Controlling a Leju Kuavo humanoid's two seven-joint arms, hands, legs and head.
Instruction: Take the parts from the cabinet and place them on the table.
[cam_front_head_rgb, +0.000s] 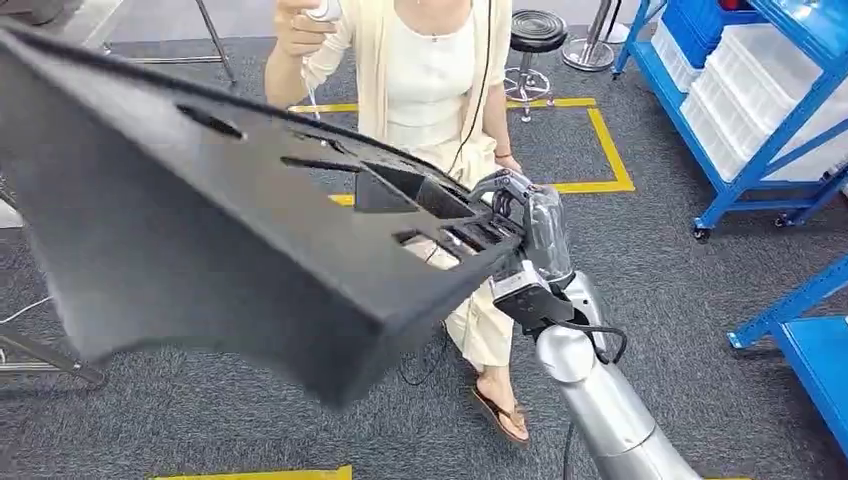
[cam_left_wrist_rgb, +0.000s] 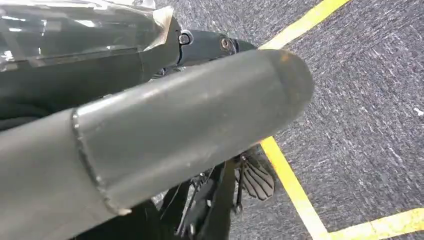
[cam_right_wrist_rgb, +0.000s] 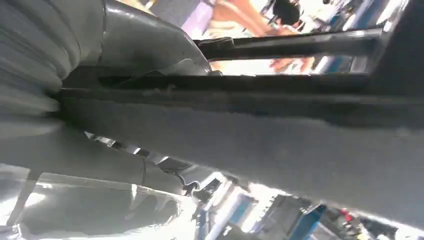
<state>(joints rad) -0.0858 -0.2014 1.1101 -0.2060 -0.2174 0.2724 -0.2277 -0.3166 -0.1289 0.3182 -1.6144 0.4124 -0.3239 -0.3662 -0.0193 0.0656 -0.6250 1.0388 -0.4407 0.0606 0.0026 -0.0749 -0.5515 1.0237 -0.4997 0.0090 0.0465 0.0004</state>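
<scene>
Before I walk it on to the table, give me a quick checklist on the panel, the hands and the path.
1. Right hand grips the black plastic panel at its edge: ok.
2. Panel clear of the floor: ok.
3. Left hand holds nothing: ok, it hangs over carpet.
4. Path ahead: not ok, a person stands right behind the panel.
5. Blue shelving apart from the panel: ok.
6. Table location: cannot tell.
</scene>
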